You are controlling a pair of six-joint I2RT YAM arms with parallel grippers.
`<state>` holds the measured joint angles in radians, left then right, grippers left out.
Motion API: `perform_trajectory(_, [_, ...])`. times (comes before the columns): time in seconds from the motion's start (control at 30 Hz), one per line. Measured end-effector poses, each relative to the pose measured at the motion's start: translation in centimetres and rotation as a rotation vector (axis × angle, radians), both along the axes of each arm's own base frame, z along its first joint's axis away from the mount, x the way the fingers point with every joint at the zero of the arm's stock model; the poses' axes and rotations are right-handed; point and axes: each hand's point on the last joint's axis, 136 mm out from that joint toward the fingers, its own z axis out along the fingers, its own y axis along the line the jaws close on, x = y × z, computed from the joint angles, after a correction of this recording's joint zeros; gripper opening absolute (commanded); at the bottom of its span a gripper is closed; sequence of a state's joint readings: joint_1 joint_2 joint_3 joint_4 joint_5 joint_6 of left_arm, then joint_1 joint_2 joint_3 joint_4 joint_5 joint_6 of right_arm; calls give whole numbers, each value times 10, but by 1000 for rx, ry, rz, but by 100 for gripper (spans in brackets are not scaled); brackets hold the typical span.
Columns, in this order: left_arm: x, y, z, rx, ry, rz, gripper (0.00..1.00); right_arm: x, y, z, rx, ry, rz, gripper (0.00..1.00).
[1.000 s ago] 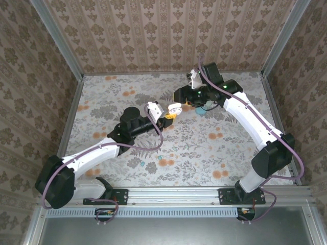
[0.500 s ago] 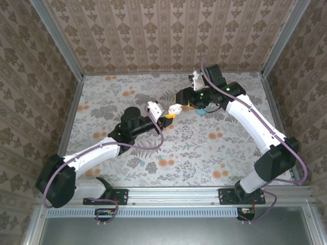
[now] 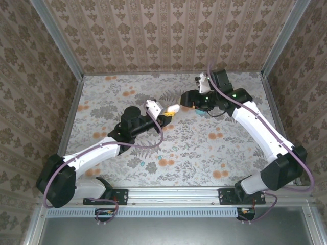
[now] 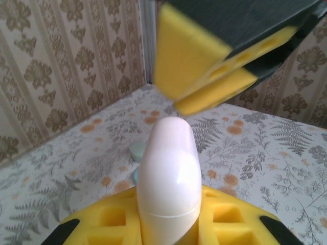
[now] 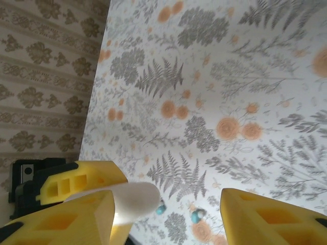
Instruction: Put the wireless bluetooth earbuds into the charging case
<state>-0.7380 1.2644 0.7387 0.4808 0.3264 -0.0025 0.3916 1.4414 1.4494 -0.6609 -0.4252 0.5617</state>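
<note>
Item: white case (image 4: pixel 168 173), smooth pebble, clamped at its base in my L gripper (image 3: pixel 167 116), off table (image 3: pixel 102 102). R gripper (image 3: pixel 185 99): jaws apart, empty, beside case tip. Teal earbuds (image 5: pixel 161 208) loose on table. Est. light, hard, slick; pinch across body.

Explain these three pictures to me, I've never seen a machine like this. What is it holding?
These are two robot arms bolted at the near edge of a flowered table. The wide picture comes from a camera above and behind them: the left arm on the left, the right arm on the right. The other two come from a small camera on each wrist; the yellow blocks there are the jaws. The left arm's jaws are shut on a white charging case, above the table. The right arm's jaws stand open close by, holding nothing. Tiny teal earbuds lie on the table.
</note>
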Motion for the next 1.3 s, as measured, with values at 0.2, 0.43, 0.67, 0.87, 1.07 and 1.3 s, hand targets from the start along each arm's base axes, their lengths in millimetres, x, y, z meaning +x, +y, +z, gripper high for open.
perform_trajectory(0.2, [38,20,-12,2,204,124,21,7,-43,11,17,-89,-185,63])
perform_trajectory(0.43, [77,55,-72,-16,585,272,20,18,-74,10,67,-88,-333,62])
perform_trajectory(0.67, [89,75,-144,37,908,382,19,18,-75,-2,102,-36,-371,62])
perform_trajectory(0.87, [100,84,-178,53,1057,421,20,17,-73,-7,129,-3,-379,62])
perform_trajectory(1.07, [108,81,-195,72,1120,415,21,18,-67,-15,153,42,-373,62])
perform_trajectory(1.3, [121,89,-204,70,1151,440,21,21,-54,-25,195,94,-320,62])
